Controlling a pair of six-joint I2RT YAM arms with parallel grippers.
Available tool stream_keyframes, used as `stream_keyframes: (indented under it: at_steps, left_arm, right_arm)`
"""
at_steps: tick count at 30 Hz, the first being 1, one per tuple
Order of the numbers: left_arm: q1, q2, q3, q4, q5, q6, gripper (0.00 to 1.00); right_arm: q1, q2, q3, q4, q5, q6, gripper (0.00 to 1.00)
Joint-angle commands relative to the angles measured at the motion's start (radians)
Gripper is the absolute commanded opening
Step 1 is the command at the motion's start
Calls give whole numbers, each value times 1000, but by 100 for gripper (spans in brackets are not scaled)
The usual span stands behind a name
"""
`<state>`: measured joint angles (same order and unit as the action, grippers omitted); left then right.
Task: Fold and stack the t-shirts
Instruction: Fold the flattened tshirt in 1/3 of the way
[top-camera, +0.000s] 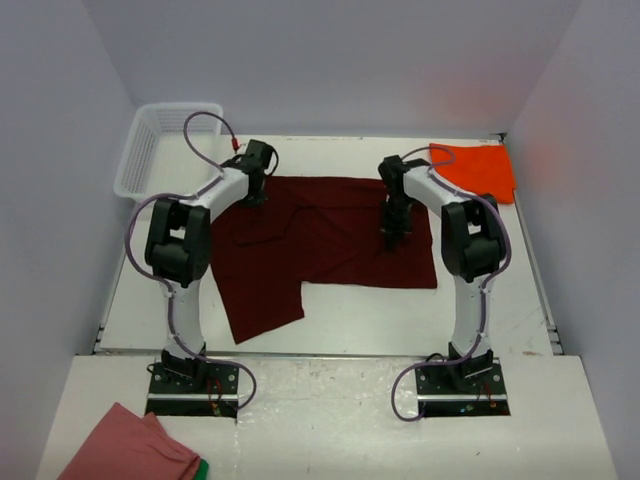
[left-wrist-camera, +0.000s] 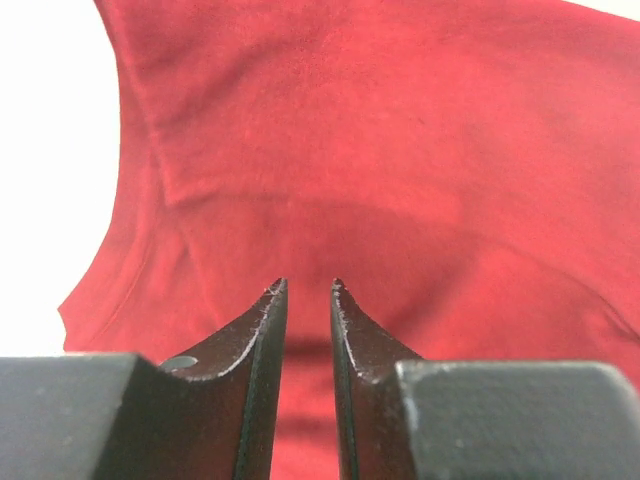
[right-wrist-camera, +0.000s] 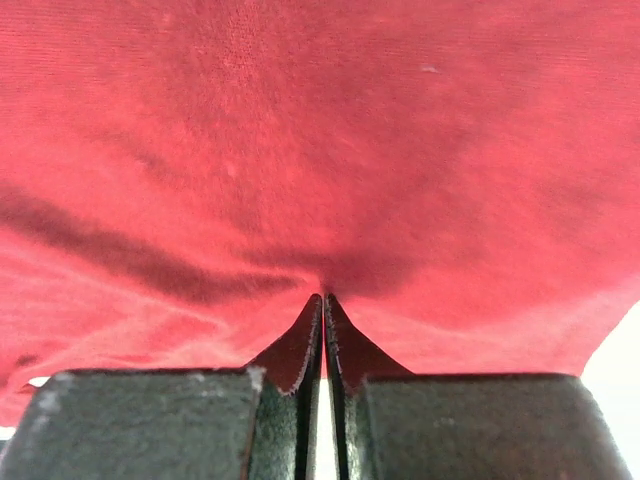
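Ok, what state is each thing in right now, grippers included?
maroon t-shirt: spread out on the table, partly folded
orange t-shirt: lying flat at the far right corner
left gripper: part open over the maroon fabric, holding nothing
right gripper: shut, pinching the maroon fabric
basket: upright, looks empty
pink cloth: bunched at the near left

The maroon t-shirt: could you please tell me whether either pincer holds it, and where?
The right pincer pinches the maroon t-shirt by a pucker in its right half. The left pincer is open over it, holding nothing.
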<state>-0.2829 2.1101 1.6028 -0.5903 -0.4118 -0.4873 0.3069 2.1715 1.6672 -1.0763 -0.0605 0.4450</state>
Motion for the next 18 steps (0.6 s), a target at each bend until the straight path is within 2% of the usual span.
stream_keyframes:
  at_steps: [1, 6, 10, 11, 12, 13, 14, 15, 16, 18]
  left_arm:
    - [-19, -162, -21, 29, -94, -33, 26]
    - [-41, -316, -60, 40, -186, -40, 32]
    - [-88, -446, -130, 3, -214, -82, 47]
    - [-116, -476, -185, -20, -202, -98, 48]
    - [-134, -534, -225, -20, -179, -120, 48]
    - [-180, -562, -263, -19, -182, -126, 49]
    - [-205, -594, -341, -29, -197, -140, 49]
    - [-225, -651, -380, -35, -171, -183, 49]
    - [-239, -677, -415, -31, -133, -191, 49]
    - [-298, -749, -512, 3, -72, -217, 48]
  right_arm:
    - [-3, -157, -21, 116, 86, -6, 2]
    - [11, -317, -72, 260, 146, -42, 5]
    - [69, -594, -275, 468, 215, -39, 9]
    - [73, -734, -411, 587, 241, -19, 15]
    - [74, -796, -488, 649, 248, -5, 48]
    - [69, -847, -614, 697, 251, 10, 68]
    - [67, -890, -650, 716, 232, 24, 76]
    - [51, -886, -665, 693, 173, 11, 78]
    - [46, -871, -656, 646, 133, 3, 73]
    - [43, -825, -632, 508, 204, 107, 72]
